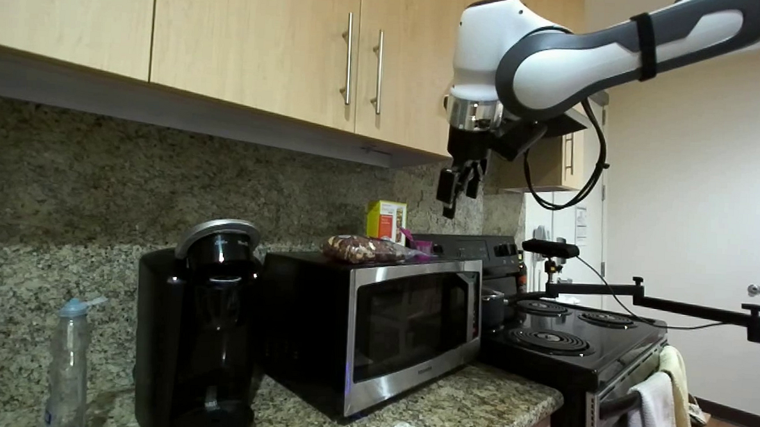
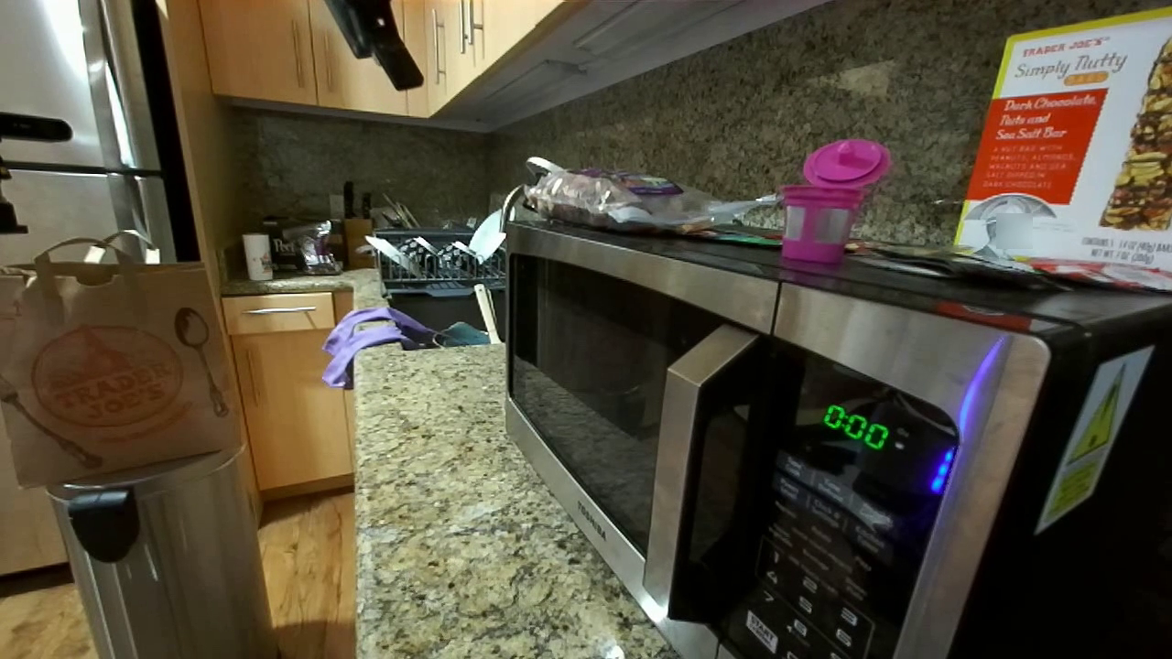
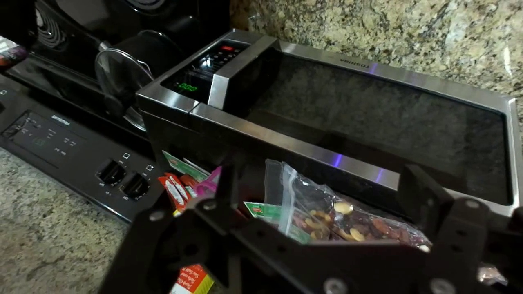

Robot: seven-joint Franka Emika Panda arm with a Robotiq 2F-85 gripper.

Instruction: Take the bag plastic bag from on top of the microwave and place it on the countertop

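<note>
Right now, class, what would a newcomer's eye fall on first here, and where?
A white-and-grey robot arm spans the upper right of an exterior view, its open gripper hanging downward. On top of the microwave, a plastic bag lies near a bright pink cup.

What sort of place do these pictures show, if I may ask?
It is a kitchen, probably in a home: one sees a stove, a microwave and a loaded dish rack.
</note>
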